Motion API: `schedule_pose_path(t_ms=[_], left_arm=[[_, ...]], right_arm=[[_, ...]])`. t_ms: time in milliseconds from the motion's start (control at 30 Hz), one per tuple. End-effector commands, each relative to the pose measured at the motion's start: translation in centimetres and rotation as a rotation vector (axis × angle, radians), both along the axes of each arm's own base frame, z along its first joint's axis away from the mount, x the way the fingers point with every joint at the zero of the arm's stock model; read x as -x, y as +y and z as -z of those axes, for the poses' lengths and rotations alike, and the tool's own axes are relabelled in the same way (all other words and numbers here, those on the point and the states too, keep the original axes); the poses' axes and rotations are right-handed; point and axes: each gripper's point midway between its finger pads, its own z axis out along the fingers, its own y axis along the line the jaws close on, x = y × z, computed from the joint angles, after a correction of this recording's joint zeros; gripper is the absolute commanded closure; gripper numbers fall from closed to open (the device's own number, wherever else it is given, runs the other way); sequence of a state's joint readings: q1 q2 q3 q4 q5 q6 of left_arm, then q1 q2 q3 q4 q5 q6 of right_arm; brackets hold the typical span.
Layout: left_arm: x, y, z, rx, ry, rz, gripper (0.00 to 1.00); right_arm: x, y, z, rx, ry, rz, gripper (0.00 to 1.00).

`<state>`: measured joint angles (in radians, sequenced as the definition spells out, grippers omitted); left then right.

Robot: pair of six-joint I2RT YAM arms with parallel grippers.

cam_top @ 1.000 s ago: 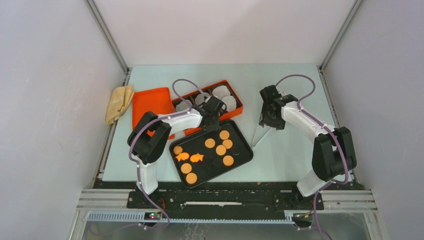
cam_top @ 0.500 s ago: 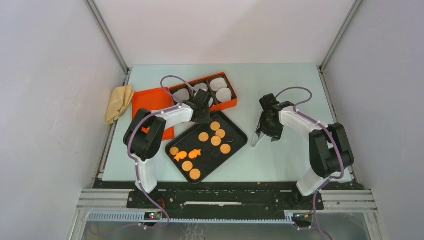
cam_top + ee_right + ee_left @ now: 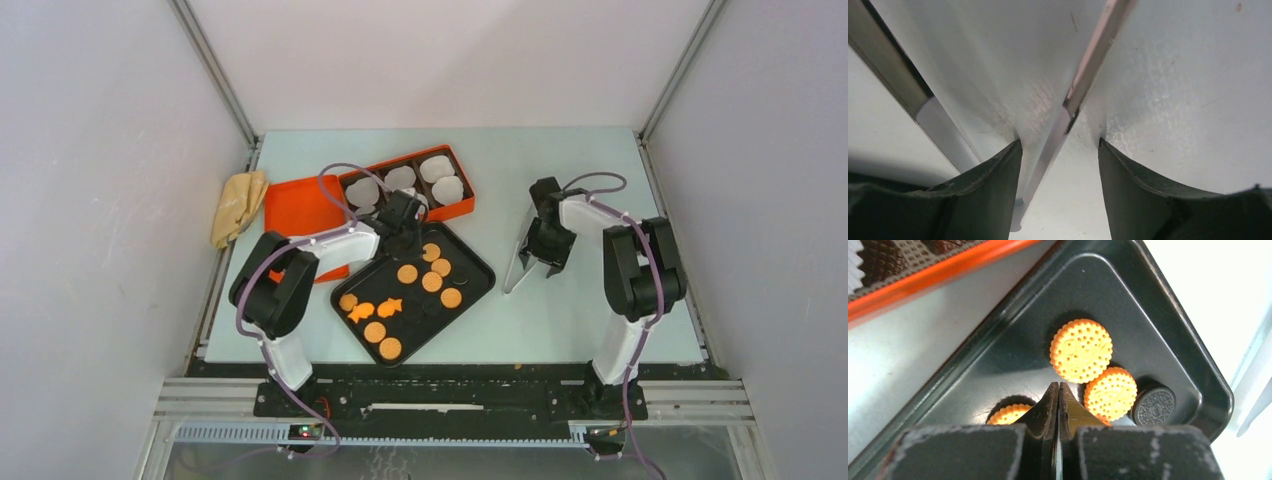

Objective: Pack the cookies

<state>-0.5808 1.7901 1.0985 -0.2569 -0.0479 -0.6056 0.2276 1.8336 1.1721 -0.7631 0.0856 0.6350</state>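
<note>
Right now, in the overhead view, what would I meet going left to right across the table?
In order: beige cloth → orange lid → black tray holding the cookies → metal tongs.

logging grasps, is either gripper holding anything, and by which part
Nothing held: left gripper is shut empty over the tray; right gripper is open astride one arm of the tongs.

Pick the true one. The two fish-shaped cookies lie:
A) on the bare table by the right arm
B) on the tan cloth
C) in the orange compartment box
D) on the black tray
D: the top view shows both fish-shaped cookies lying side by side on the black tray, toward its left corner.
</note>
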Motion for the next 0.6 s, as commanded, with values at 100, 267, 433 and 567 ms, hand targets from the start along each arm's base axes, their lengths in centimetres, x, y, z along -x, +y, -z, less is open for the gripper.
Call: schedule_pose_path(t_ms=[100,267,433,567], left_arm=[[1.3,-0.6,-3.3,0.059,-0.06,0.013,0.97],[1.9,-0.2,-3.5,0.056,-0.062,0.012,0.97],[2.1,0.1,-3.3,0.047,-0.058,0.007,0.97],[2.2,0.4,-2.9,0.034,-0.05,0.004,0.97]], right_arm=[[-3.4,-2.1,-1.1,0.162,0.006,-0.09,0.35],[-7.0,-3.9,-2.7,0.348,0.018,-0.156,0.34],[-10.9,-2.1,-3.0,0.292,-0.04,-0.199,0.34],[-12.6,-1.7,-3.9,0.316,-0.077,-0.191,0.34]])
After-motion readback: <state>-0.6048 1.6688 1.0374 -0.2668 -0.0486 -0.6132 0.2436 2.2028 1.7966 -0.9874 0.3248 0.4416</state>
